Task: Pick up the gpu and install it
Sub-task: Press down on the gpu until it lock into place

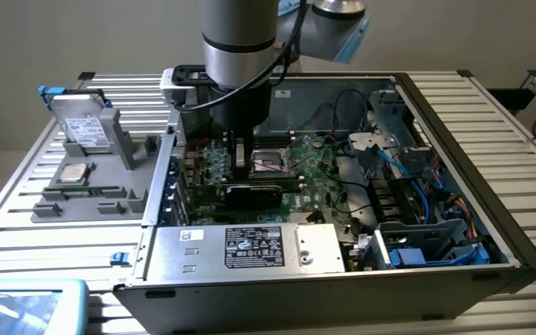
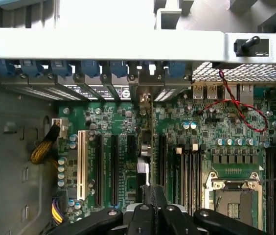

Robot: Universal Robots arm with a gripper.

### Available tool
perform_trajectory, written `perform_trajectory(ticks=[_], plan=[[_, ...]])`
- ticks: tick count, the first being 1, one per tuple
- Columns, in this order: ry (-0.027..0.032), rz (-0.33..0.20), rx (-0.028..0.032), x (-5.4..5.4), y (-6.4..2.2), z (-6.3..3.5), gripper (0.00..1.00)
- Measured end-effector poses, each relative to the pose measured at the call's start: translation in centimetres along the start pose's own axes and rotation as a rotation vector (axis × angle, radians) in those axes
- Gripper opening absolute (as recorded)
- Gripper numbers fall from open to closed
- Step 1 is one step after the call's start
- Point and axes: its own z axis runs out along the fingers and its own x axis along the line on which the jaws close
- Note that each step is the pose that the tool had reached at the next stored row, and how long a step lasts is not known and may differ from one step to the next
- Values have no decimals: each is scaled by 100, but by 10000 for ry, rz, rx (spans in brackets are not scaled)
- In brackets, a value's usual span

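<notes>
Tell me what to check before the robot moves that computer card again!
1. Tool shut on the flat black-and-green graphics card: ok.
2. Card inside the open grey metal computer case, over the green motherboard: ok.
3. Card standing on its edge, lined up with the long black slots: ok.
4. Card pushed fully down into a slot: cannot tell.
5. Thin red wire apart from the card: ok.
</notes>
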Motion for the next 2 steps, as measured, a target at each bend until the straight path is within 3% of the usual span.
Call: perform_trajectory(ticks=[2], plan=[[-1,0,-1,0,0,0,12]])
